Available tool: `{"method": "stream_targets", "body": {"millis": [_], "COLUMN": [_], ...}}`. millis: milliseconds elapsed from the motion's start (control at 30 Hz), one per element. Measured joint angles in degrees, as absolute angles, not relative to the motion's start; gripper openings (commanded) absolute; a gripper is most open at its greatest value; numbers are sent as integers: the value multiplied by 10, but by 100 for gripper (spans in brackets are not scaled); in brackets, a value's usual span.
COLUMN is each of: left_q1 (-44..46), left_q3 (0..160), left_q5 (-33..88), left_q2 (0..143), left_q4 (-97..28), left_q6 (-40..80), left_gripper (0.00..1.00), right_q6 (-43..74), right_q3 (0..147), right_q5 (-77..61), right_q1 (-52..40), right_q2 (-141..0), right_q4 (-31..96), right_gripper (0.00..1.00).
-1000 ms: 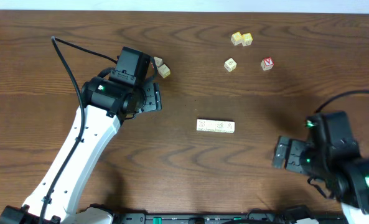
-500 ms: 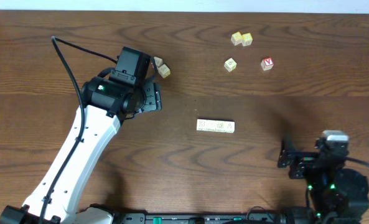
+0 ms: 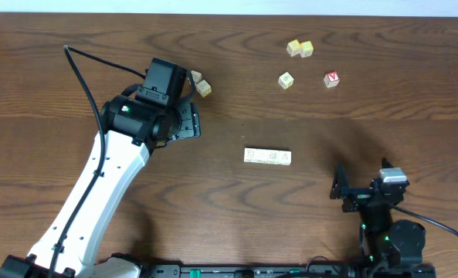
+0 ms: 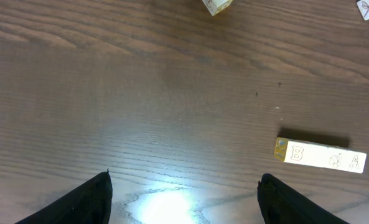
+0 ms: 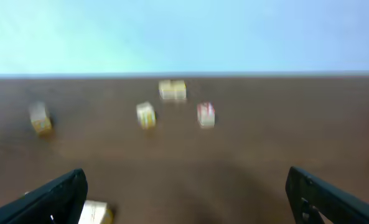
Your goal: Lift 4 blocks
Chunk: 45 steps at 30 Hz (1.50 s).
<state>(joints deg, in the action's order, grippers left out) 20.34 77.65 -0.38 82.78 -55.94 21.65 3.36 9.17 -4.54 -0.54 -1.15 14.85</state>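
The right pincer (image 5: pixel 185 173) has its jaws wide apart with nothing between them. Over the last second its arm has sunk a little and mainly turned its wrist, so that the pincer now points nearly level. It now looks out low and level across the wood, and its own view is blurred. The left pincer (image 4: pixel 185 180) has not moved. Its jaws are likewise apart and empty, hanging over bare wood left of centre.

The row of four small white-faced wooden cubes (image 3: pixel 267 157) lies where it lay, the cubes touching side to side, flat on the dark brown wooden table (image 3: pixel 368 116). It sits between the two pincers and apart from both. As I judge it, no lift is in hand: nothing grips the row, and the only arm that moved mainly turned its wrist rather than reaching for it.

Room is ample. Bare wood surrounds the row on every side, and it sits well away from all table edges, so either pincer could come at it unhindered. The other cubes all sit farther off:
- A touching pair of pale yellow cubes (image 3: pixel 300 49) lies toward the far edge.
- A single pale yellow cube (image 3: pixel 286 79) and a cube with a red letter face (image 3: pixel 332 79) lie just short of that pair.
- Two pale wooden cubes (image 3: pixel 204 89) lie just beside the left arm's wrist, the one crowded spot.
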Motion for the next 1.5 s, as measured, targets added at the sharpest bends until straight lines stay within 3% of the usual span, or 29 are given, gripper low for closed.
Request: {"method": "stream_targets", "body": {"millis": [367,1500], "left_q1": [203,203], "left_q3": [776,776], "left_q5": [-4,-4], "left_q2": [828,828], "left_q4": [-559,-559], "left_q6": [216,216], "left_gripper": [75,75], "right_q6": [32,23], "right_q3": [12,4], "right_q5": [-57,-56], "right_q1": [-6,-16], "right_q2": [-7,-7], "right_q4": [17,36], "right_gripper": [99,99]}}
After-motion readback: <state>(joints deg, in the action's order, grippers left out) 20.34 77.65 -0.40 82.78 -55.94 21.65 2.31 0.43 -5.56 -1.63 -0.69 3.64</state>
